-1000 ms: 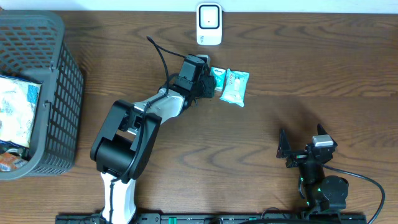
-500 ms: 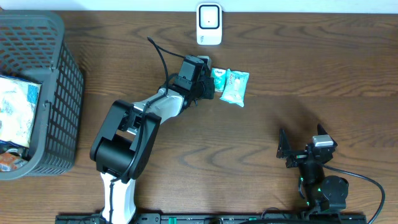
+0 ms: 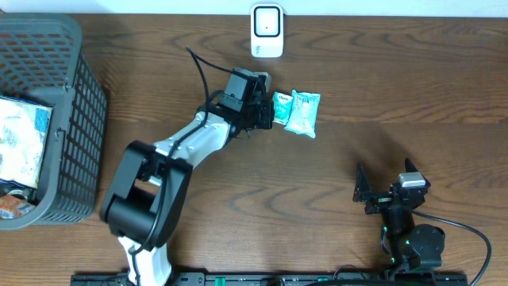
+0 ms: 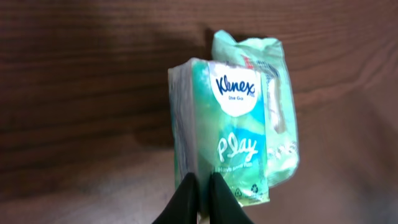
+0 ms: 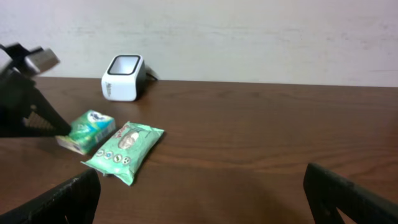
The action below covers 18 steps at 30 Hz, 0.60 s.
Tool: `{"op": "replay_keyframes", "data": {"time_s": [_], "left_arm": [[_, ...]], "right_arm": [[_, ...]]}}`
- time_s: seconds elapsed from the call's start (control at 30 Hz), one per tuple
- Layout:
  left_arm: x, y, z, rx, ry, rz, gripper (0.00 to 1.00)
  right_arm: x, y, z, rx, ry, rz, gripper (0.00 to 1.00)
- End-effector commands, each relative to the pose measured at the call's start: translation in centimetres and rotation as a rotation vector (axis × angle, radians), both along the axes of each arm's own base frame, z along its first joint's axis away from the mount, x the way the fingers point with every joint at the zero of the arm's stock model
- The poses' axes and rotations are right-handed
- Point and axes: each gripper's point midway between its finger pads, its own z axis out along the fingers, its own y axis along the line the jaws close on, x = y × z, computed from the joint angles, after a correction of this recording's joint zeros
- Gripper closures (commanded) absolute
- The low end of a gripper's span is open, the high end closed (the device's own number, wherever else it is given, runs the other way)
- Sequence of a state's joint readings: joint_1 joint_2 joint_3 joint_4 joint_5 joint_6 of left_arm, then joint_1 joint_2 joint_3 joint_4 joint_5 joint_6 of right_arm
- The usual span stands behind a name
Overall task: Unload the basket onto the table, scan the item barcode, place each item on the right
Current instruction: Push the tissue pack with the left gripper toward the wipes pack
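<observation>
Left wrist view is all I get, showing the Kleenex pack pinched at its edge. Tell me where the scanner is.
Observer: The white scanner stands at the far edge of the table, just beyond the Kleenex pack.
Operator: Report the other arm.
Observer: The right hand is open and empty, down near the front edge.
Operator: Name anything else around.
Observer: A grey basket holding other items sits at the far left.

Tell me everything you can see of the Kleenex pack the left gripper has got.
The Kleenex pack is a small pocket tissue pack in glossy green-and-teal plastic wrap, with a white logo patch and "Play" printed below it. The left gripper is shut on its near end. It lies against a paler green pouch on the wooden table, near the white scanner.
</observation>
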<state>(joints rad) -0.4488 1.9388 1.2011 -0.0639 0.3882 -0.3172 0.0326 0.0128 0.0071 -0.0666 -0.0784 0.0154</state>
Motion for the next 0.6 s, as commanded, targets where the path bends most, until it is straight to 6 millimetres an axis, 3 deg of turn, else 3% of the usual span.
{"op": "replay_keyframes", "data": {"time_s": [0.0, 0.17, 0.4, 0.57], "left_arm": [[-0.7, 0.1, 0.6, 0.000, 0.024, -0.007, 0.93], [-1.6, 0.6, -0.5, 0.045, 0.061, 0.005, 0.93], [0.5, 3.5, -1.1, 0.194, 0.005, 0.269, 0.93], [0.8, 2.3, -1.9, 0.189, -0.022, 0.260, 0.93]], "right_arm": [[-0.1, 0.3, -0.1, 0.006, 0.002, 0.013, 0.01], [-0.1, 0.3, -0.1, 0.006, 0.002, 0.013, 0.01], [-0.1, 0.3, -0.1, 0.006, 0.002, 0.013, 0.01], [-0.1, 0.3, -0.1, 0.006, 0.002, 0.013, 0.01]]}}
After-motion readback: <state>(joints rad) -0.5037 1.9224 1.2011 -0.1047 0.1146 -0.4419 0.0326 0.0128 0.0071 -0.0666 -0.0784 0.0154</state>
